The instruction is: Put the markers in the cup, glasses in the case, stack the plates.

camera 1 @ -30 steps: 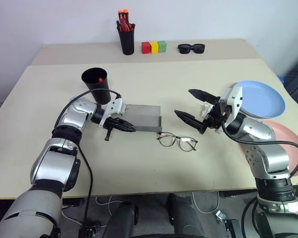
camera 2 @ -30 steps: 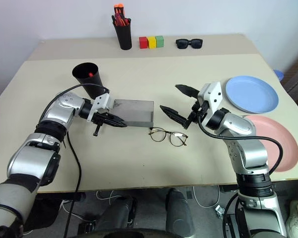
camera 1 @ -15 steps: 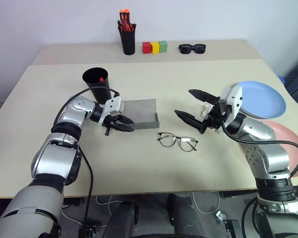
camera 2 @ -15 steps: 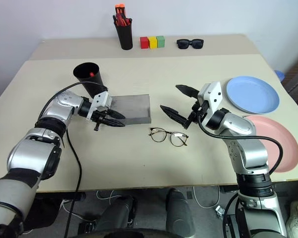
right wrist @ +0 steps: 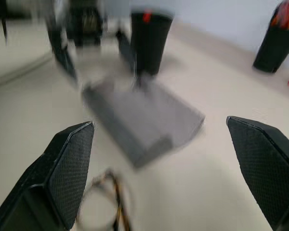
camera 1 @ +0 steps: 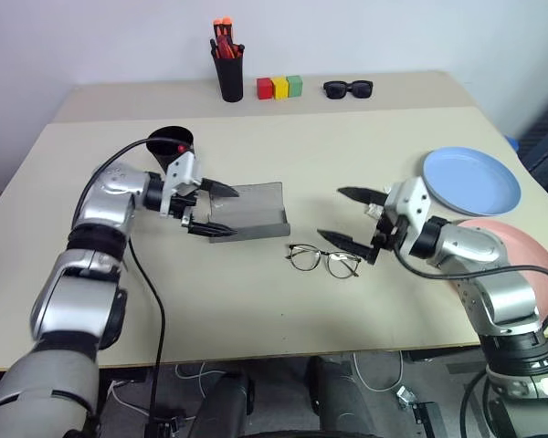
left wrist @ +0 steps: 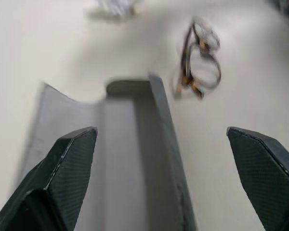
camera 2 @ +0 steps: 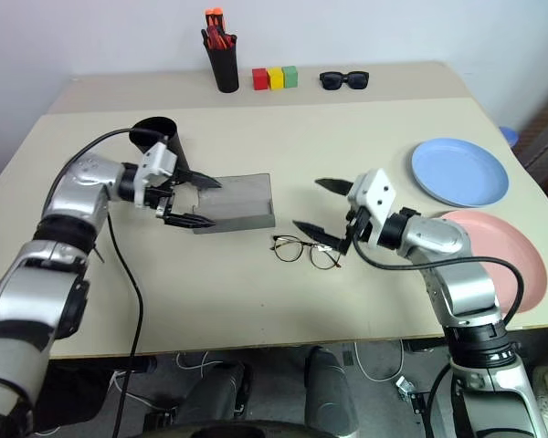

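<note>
Hovering over the left end of the grey case (camera 1: 247, 212), my left gripper (camera 1: 208, 208) has its 2 fingers spread wide, 1 above the raised lid and 1 by the front edge, gripping nothing. That case lies open on the table (camera 1: 256, 301), lid tilted up toward the far side, hollow tray facing up; from my left wrist I look straight down its length.

My right gripper (camera 1: 343, 217) is wide too and empty, pointing toward my left. Its lower fingertip hangs just beside the glasses (camera 1: 324, 259), which lie flat on the table near the case's right end, apart from it.

Just behind my left gripper stands the cup (camera 1: 173, 151), upright, with a red cap (camera 1: 184, 147) showing inside it; I cannot tell how many markers are in there.

Over on my right, the 2 plates lie side by side, unstacked: the blue plate (camera 1: 471, 181) farther back, the pink plate (camera 1: 530, 265) nearer me.

Along the back edge stand a pen pot (camera 1: 227, 75) with orange-capped pens, 3 coloured blocks (camera 1: 279, 88) and black sunglasses (camera 1: 348, 88).
</note>
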Robot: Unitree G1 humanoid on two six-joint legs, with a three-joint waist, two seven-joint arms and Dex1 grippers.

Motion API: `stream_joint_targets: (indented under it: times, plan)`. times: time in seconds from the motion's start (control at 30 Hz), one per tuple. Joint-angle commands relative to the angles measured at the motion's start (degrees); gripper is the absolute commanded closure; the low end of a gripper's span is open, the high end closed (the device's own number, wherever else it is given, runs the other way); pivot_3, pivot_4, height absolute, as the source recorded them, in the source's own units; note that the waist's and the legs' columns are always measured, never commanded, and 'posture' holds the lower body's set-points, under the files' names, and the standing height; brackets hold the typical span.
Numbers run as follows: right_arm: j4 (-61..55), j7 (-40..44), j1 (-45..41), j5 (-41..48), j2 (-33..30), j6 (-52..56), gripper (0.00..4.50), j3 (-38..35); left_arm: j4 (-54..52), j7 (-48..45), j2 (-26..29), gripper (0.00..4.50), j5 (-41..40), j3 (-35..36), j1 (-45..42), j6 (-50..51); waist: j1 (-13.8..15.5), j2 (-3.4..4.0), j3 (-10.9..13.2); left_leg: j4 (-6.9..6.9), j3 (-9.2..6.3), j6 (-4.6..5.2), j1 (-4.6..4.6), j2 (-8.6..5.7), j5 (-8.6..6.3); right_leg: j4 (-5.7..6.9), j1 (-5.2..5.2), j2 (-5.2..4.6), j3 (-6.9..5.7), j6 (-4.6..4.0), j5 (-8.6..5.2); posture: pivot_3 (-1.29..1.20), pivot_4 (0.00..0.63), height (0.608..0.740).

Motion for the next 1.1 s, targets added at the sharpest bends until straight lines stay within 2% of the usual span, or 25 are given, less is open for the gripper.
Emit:
stream_joint_targets:
  times: [0.03, 0.1, 0.2, 0.47, 0.57, 0.67, 1.1]
  plan:
    - [-3.39, -0.24, -0.24, -1.69, -1.11, 2.19, 0.00, 1.81, -12.48, 1.01, 2.50, 0.09, -7.55, 6.15, 8.46, 10.06, -0.39, -0.02, 0.02, 0.01, -0.02, 0.00, -0.02, 0.01, 0.00, 0.04, -0.01, 0.00, 0.00, 0.00, 0.00, 0.00, 0.150, 0.740]
    - [-4.14, 0.16, -0.56, -3.36, -2.44, 3.64, 0.00, 3.36, -22.79, 4.26, 3.91, 0.09, -11.94, 10.07, 14.50, 16.10, -0.67, -0.05, 0.04, 0.06, -0.01, -0.01, -0.12, 0.06, 0.01, 0.14, -0.17, 0.02, 0.03, -0.01, 0.00, 0.00, 0.150, 0.740]
    - [-3.66, -0.65, -2.14, -4.47, -3.03, 7.67, 0.00, 4.52, -34.25, 7.15, 5.74, 0.09, -14.09, 13.50, 22.48, 18.45, -0.37, -0.08, 0.06, 0.12, -0.03, -0.05, -0.18, 0.12, 0.02, 0.22, -0.24, 0.02, 0.04, -0.03, 0.00, 0.00, 0.150, 0.740]
    - [-0.88, -0.20, -5.58, -9.47, -5.48, 13.41, 0.00, 8.44, -49.28, 11.76, 8.41, 0.09, -16.03, 18.88, 35.67, 18.25, 0.71, -0.03, 0.02, 0.09, 0.03, -0.06, -0.07, 0.14, 0.03, 0.12, -0.12, -0.01, 0.05, -0.05, -0.01, 0.00, 0.150, 0.740]
    - [-0.72, 0.76, -5.80, -10.36, -5.63, 13.71, 0.84, 9.84, -50.82, 13.02, 8.23, 0.00, -15.89, 19.05, 37.48, 17.70, 1.11, -0.03, 0.02, 0.09, 0.05, -0.06, -0.07, 0.13, 0.03, 0.10, -0.11, 0.01, 0.05, -0.08, 0.01, 0.00, 0.150, 0.740]
    - [-0.64, 1.06, -5.39, -11.11, -5.41, 13.43, 2.21, 10.71, -52.20, 14.32, 7.74, 0.00, -16.27, 18.82, 38.14, 18.26, 1.17, -0.04, 0.02, 0.10, 0.06, -0.07, -0.07, 0.12, 0.03, 0.05, -0.07, 0.01, 0.04, -0.08, 0.01, 0.00, 0.150, 0.740]
    - [0.15, 2.52, -4.93, -15.67, -8.21, 11.75, 2.21, 11.40, -53.37, 15.14, 7.81, 0.00, -15.07, 16.09, 36.93, 17.28, 1.12, -0.03, 0.02, 0.08, 0.08, -0.06, -0.08, 0.11, 0.03, 0.00, -0.07, 0.01, 0.04, -0.09, 0.02, 0.00, 0.150, 0.740]
